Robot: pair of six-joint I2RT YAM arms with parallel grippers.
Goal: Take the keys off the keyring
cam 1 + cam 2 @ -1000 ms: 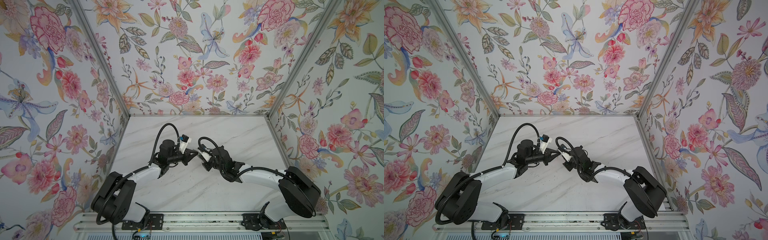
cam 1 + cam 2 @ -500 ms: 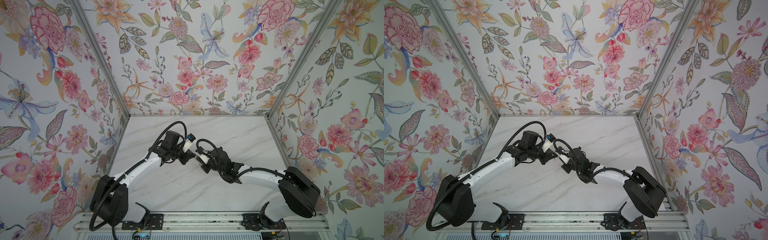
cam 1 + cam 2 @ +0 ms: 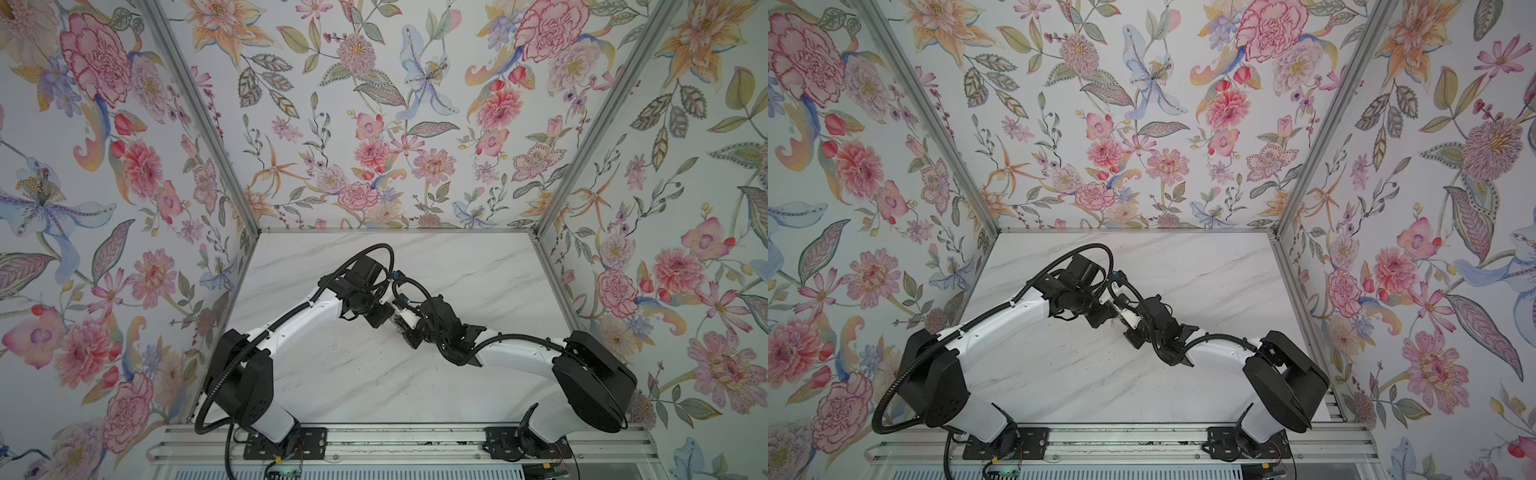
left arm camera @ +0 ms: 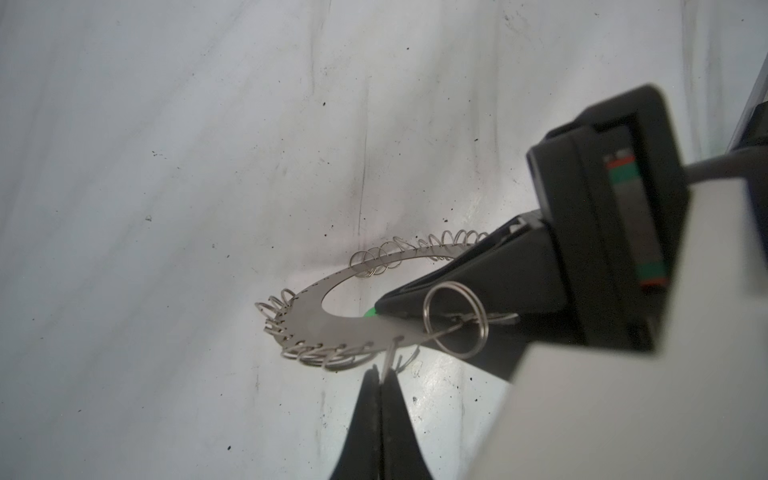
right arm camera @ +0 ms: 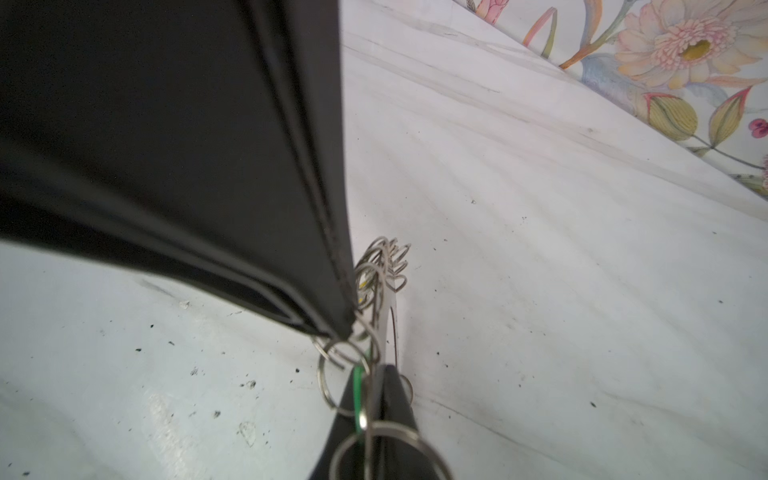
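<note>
- Left wrist view: shows the keyring (image 4: 305, 318) lifted clear of the table (image 4: 166, 187), tilted; by both top views, roughly midway between the table's left and right edges.
- Gripped by the right claw (image 4: 380, 307), closed down on the disc's rim with the green tag (image 4: 370, 311) caught at the tips; probably there as an anchor, keeping the disc steady.
- Pinched by the left claw (image 4: 380, 374), shut tight: a thin metal piece (image 4: 392, 353) hanging at the rim; key or wire loop, cannot tell.
- Held from opposite sides, likely for pulling that piece away against the anchor.
- Worth watching: split ring (image 4: 425, 316) dangling beside the right claw, apt to snag.
</note>
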